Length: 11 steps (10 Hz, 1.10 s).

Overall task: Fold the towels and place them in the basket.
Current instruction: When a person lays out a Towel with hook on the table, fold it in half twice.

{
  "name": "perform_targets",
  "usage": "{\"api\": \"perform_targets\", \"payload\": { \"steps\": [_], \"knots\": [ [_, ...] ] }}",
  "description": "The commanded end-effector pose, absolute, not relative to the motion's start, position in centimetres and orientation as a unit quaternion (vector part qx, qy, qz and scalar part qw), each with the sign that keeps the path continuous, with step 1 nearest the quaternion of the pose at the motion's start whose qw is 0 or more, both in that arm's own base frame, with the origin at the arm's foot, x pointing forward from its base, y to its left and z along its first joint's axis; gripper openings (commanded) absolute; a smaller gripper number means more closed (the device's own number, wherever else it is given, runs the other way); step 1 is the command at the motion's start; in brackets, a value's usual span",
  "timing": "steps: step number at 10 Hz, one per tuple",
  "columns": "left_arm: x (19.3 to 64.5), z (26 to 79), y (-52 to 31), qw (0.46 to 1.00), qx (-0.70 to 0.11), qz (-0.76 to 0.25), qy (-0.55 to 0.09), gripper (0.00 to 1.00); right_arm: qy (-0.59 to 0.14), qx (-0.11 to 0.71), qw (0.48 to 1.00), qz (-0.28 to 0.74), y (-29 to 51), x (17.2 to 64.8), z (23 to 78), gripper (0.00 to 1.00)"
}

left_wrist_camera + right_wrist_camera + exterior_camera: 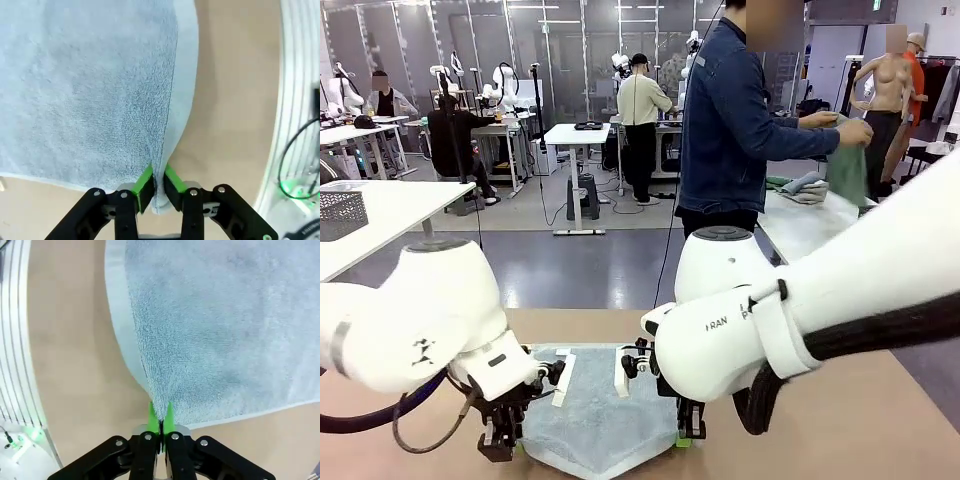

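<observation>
- A dark wire-mesh basket (340, 212) sits on a white table (410, 205) at 9 o'clock in the front view, well apart from both arms
- The left end effector (498, 440) (159, 175) is down at 7 o'clock, its green pads (145, 181) clamped on the near left corner of the pale blue-grey towel (595, 410) (100, 90); in its wrist view a pinched ridge of cloth runs from the pads toward 12 o'clock
- The towel lies spread on the tan table (840, 420) at 6 o'clock, between the two arms
- The right end effector (688, 430) (160, 412) is at 5 o'clock, pads pressed together on the towel's (225, 330) near right corner; in its wrist view the cloth fans out toward 1 o'clock over the table (70, 340)
- A person (730, 120) stands at 1 o'clock, holding a green cloth (848, 170) toward 2 o'clock
</observation>
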<state>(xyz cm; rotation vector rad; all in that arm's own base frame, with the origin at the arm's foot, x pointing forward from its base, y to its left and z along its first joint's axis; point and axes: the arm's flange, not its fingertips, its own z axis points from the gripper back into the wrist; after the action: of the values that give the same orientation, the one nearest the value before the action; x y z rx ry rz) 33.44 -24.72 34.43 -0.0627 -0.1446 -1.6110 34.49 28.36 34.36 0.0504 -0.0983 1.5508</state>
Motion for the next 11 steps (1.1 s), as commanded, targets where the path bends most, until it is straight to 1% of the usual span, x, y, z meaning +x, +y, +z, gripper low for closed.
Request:
{"api": "perform_targets", "payload": {
  "steps": [1,2,3,4,6,8,11],
  "knots": [
    [30.3,37.3,-22.9,0.686,-0.041,-0.723,-0.077,0.0,-0.054,0.005,0.714,0.698,27.9,30.7,36.6,0.0],
    [29.0,38.3,-22.5,0.685,-0.034,-0.723,-0.084,0.0,-0.073,0.008,0.719,0.692,28.1,29.1,37.6,0.0],
    [27.8,39.6,-22.2,0.684,-0.019,-0.723,-0.098,0.04,-0.084,-0.001,0.718,0.691,28.3,27.7,38.7,0.0],
    [27.8,40.5,-22.2,0.688,-0.02,-0.717,-0.11,0.04,-0.095,-0.006,0.716,0.691,28.4,27.7,39.5,0.0],
    [29.6,41.1,-23.2,0.693,-0.01,-0.713,-0.105,0.04,-0.095,-0.002,0.727,0.681,28.7,30.1,40.5,0.0],
    [32.5,41.3,-23.7,0.703,-0.012,-0.705,-0.091,0.04,-0.086,0.012,0.745,0.662,28.4,33.9,41.1,0.0],
    [37.0,40.8,-24.3,0.709,-0.01,-0.702,-0.066,0.04,-0.06,0.025,0.756,0.651,28.2,38.7,40.2,0.0]
  ]
}}
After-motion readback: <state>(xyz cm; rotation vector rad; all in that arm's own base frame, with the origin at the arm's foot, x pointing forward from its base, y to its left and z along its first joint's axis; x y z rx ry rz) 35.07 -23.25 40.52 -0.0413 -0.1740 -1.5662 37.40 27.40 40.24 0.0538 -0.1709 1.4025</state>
